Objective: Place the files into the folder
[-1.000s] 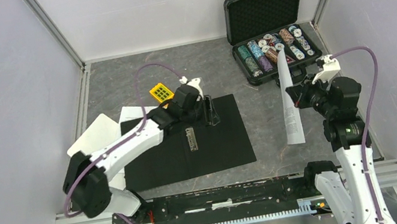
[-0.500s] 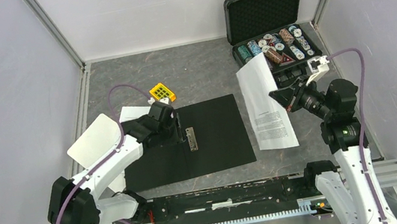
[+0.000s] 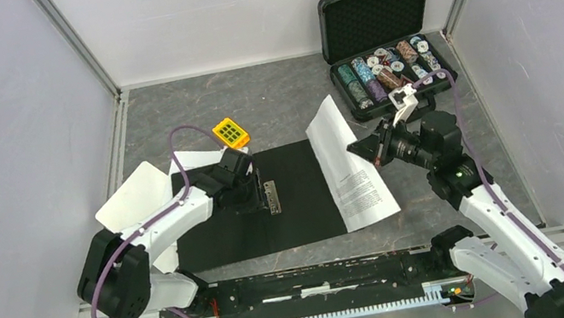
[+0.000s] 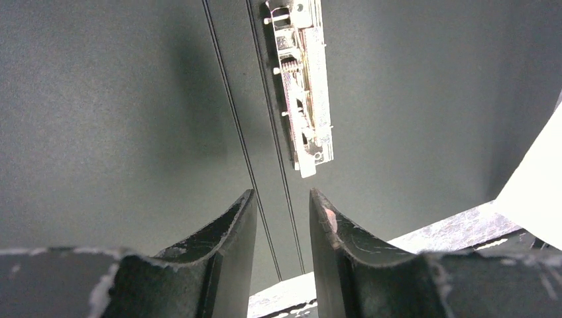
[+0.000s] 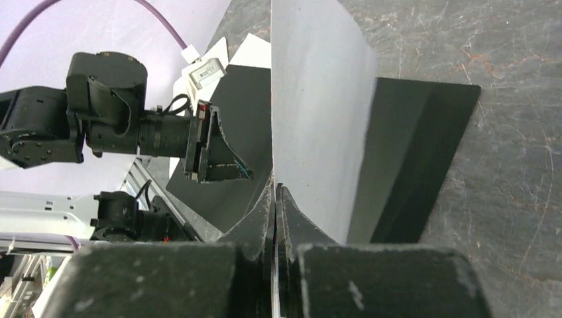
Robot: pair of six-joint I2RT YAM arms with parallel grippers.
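Note:
The folder (image 3: 300, 208) lies open and flat, black inside up, with its metal clip (image 3: 271, 197) along the middle. My left gripper (image 3: 253, 195) hovers open and empty over the folder just left of the clip; the left wrist view shows the clip (image 4: 305, 86) ahead of the open gripper (image 4: 281, 205). My right gripper (image 3: 365, 148) is shut on the edge of one white printed sheet (image 3: 350, 173), which hangs tilted over the folder's right edge. In the right wrist view the gripper (image 5: 274, 189) pinches the sheet (image 5: 318, 99) above the folder (image 5: 424, 132).
An open black case of poker chips (image 3: 385, 47) stands at the back right. A yellow block (image 3: 229, 132) lies behind the folder. A white clipboard (image 3: 133, 197) and another white sheet (image 3: 188, 159) lie at the folder's left, under my left arm.
My right arm has swung left with the sheet, from beside the chip case to over the folder's right edge. My left gripper drew back left to the clip.

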